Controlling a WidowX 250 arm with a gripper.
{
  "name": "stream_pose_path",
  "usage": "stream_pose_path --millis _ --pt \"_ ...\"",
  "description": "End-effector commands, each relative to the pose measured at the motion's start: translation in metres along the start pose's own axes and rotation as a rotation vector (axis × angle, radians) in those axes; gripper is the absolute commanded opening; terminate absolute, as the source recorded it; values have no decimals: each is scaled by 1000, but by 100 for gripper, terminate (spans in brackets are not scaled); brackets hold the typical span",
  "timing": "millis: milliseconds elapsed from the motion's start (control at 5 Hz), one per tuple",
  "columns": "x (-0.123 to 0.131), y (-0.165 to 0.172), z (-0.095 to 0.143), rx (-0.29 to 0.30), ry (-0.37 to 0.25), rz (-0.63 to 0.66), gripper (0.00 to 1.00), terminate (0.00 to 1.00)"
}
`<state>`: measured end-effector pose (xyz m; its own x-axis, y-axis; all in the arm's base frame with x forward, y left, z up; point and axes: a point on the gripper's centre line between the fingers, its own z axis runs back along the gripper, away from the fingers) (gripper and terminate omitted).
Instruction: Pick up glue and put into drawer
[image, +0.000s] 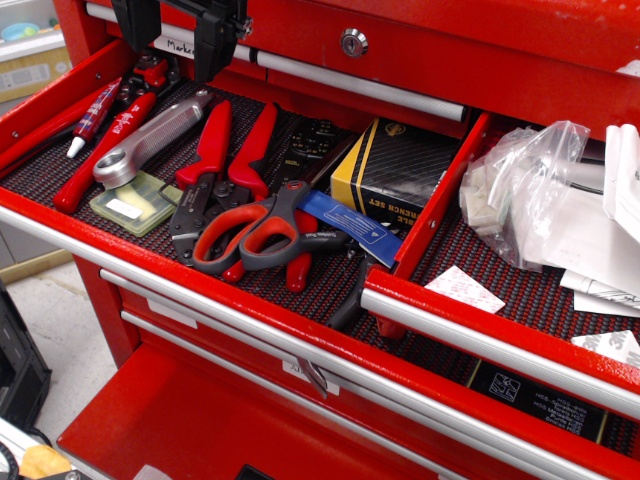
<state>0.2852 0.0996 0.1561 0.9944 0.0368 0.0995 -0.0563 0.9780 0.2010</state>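
Note:
The glue (97, 112) is a slim red and dark blue tube with a white nozzle pointing toward the front. It lies at the far left of the wide tool drawer, beside a longer red-handled plier-like tool. My gripper (176, 35) hangs at the top of the view, above the back of that wide drawer, behind and to the right of the glue. Its two black fingers (215, 40) stand apart and hold nothing. The target drawer (432, 210) is open at the right, with a silver bar handle (500, 345), clear plastic bags (520, 190) and white papers (590, 245) on its dark mesh liner.
The wide drawer also holds a silver wrench (150, 140), red-handled pliers (215, 165), scissors (255, 235), a black and yellow box (395, 170), a blue card (350, 225) and a clear case (135, 203). A closed locked drawer front (352, 42) stands behind.

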Motion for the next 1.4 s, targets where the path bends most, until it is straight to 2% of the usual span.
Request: stream_pose_path --millis 0,200,400,600,800,1200 --pt "0 0 0 0 0 0 100 0" --pt "0 45 -22 67 -49 -57 100 0" --pt "9 69 -39 42 -82 -108 100 0" --pt "20 88 -63 92 -126 -125 100 0" --pt "25 97 -78 114 -153 -106 100 0" --pt "32 124 -88 114 -169 -157 100 0"
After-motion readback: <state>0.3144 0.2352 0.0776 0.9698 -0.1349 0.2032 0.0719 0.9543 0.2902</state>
